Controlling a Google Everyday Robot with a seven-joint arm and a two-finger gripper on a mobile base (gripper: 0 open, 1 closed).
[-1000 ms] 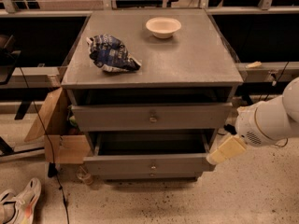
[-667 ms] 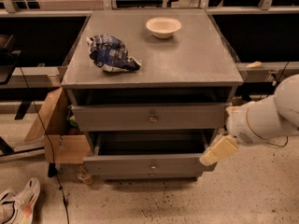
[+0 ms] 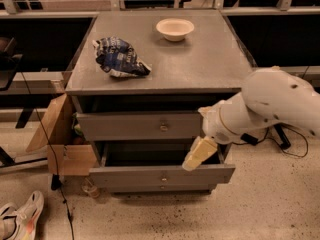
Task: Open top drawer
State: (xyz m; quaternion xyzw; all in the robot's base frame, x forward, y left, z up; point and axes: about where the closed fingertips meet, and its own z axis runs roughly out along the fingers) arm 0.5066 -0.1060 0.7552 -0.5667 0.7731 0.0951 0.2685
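Observation:
The top drawer [image 3: 125,126] is a wide grey panel just under the cabinet top, with a small brass knob [image 3: 163,127] at its centre. It looks partly open. My gripper [image 3: 199,153], tan at its tip, hangs from the white arm [image 3: 272,104] in front of the cabinet's right part. It sits below and to the right of the knob, over the right end of the open lower drawer [image 3: 160,176], and holds nothing that I can see.
A white bowl [image 3: 175,28] and a crumpled blue chip bag [image 3: 119,58] lie on the cabinet top [image 3: 200,64]. An open cardboard box [image 3: 62,144] stands at the left. A shoe [image 3: 20,216] lies on the floor at bottom left. Cables run at the right.
My arm and gripper have moved left, from beside the cabinet's right edge to in front of the drawers. The drawers have not moved.

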